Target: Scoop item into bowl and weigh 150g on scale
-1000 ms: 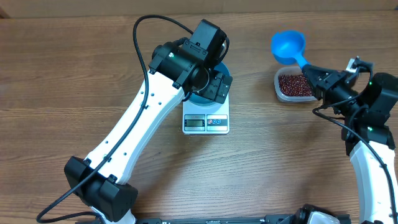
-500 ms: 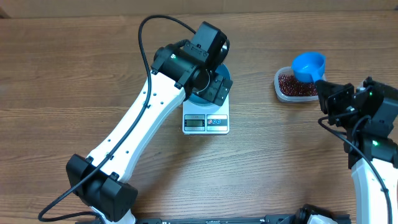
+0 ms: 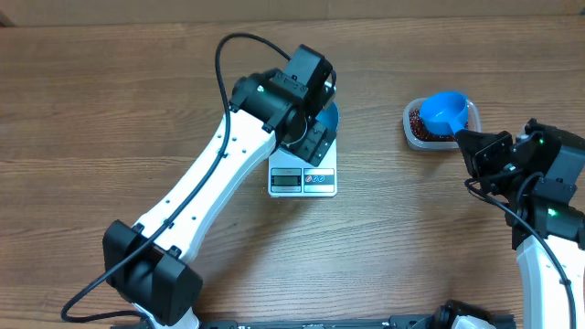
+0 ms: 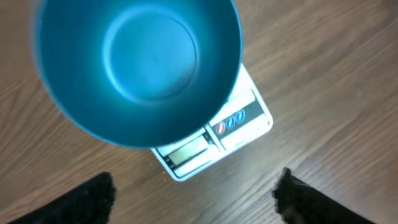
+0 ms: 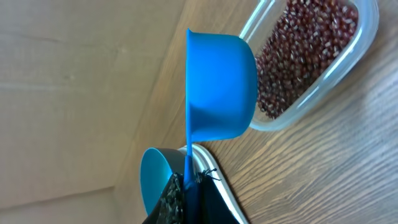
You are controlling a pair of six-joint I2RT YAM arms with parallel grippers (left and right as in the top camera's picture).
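The right gripper [image 3: 463, 137] carried the blue scoop [image 3: 443, 110] from beyond the clear tub [image 3: 408, 117], at upper right of the overhead frame, down and rightward to above the beans [image 3: 423, 130].

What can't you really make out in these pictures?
- Scale display reading: too small in overhead, blurred in left wrist view.
- Bowl: mostly hidden by the left arm in overhead.
- Right gripper hold on the scoop handle: cut off by the bottom edge, right wrist view.
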